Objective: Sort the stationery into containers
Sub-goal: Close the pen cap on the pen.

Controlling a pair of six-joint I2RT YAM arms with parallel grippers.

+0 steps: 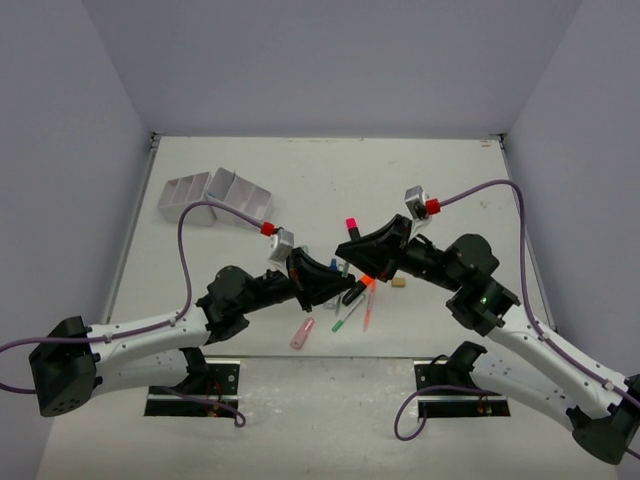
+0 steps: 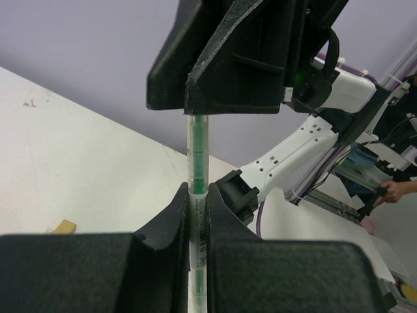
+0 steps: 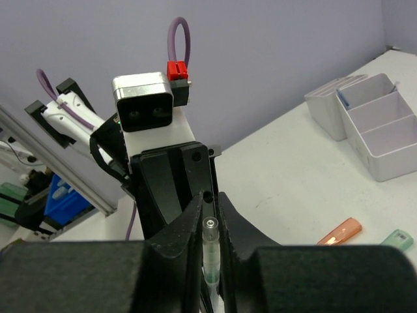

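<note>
The left hand (image 2: pixel 198 199) is clenched on one end of a green pen (image 2: pixel 197 150) whose other, clear end is pinched by the right hand (image 3: pixel 210 212), the two meeting near a pink marker (image 1: pixel 302 334) lying on the tabletop (image 1: pixel 320 175), well apart from the white organiser (image 1: pixel 190 213) at far left.

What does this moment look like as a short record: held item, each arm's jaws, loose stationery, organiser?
held item: green pen, spanning between the two arms
left jaws: shut on one end of the green pen
right jaws: shut on its other, clear end
loose stationery: pink highlighter, tan eraser and several more pieces lying on the table below the arms
organiser: white organiser at the far left of the table, apart from both arms
</note>
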